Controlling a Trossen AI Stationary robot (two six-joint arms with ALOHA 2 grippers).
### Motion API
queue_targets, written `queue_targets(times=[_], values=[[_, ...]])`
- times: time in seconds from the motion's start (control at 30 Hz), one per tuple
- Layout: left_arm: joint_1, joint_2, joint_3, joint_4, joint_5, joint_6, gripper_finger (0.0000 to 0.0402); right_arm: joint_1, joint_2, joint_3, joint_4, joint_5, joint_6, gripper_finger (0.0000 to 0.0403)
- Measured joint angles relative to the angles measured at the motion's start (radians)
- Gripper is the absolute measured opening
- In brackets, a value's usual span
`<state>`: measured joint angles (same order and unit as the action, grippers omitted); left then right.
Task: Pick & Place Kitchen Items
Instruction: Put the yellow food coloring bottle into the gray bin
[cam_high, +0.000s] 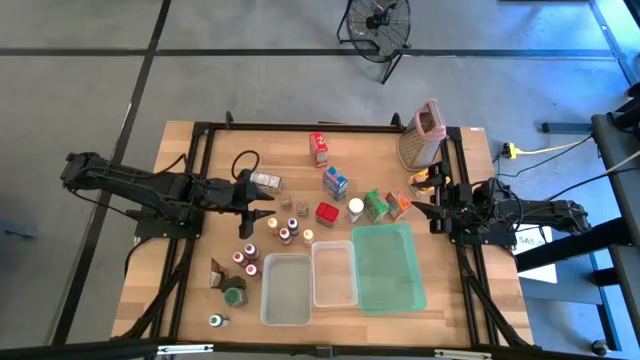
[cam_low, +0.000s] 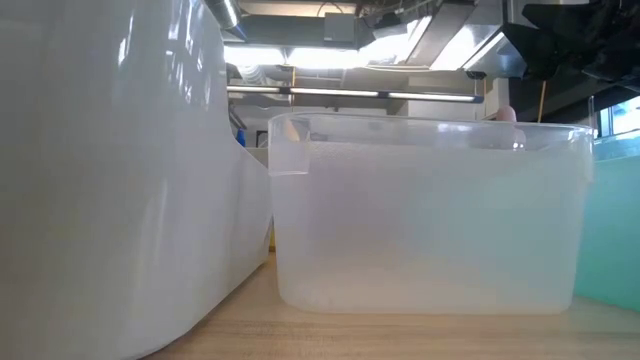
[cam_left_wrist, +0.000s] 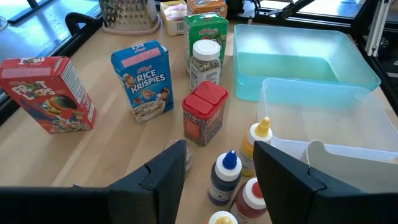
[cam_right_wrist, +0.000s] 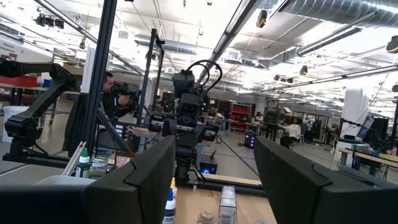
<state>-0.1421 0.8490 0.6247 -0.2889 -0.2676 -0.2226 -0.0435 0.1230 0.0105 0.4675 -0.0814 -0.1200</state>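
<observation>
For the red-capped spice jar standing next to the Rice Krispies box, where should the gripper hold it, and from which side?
Probably grip the red-capped spice jar across its flat side walls, just under the cap, coming from above. It stands upright, with free space between it and the Rice Krispies box.

We see even, bright overhead light on the table (cam_high: 190, 300); shadows under the arms are soft and short. Floor beyond looks greyer, dimmer. Low view: a clear tub (cam_low: 430, 220) just before the lens fills the picture, milky; the big white shape beside it is fully out of focus, with streaky glare. Ceiling strip lights blow out behind. Ahead of the left claw (cam_left_wrist: 217, 171) cartons are sharp; its fingers (cam_left_wrist: 161, 183) are soft and dark. Beyond the right claw (cam_right_wrist: 214, 168), ceiling lamps flare and straight beams bend at the edges.
</observation>
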Motion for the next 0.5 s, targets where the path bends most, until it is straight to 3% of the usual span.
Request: queue_targets(times=[0.3, 0.5], values=[[0.000, 0.000, 0.000, 0.000, 0.000, 0.001, 0.0182, 0.000, 0.000, 0.000, 0.000, 0.000, 0.000, 0.0222], [0.001, 0.000, 0.000, 0.000, -0.026, 0.210, 0.0182, 0.000, 0.000, 0.000, 0.000, 0.000, 0.000, 0.0222]])
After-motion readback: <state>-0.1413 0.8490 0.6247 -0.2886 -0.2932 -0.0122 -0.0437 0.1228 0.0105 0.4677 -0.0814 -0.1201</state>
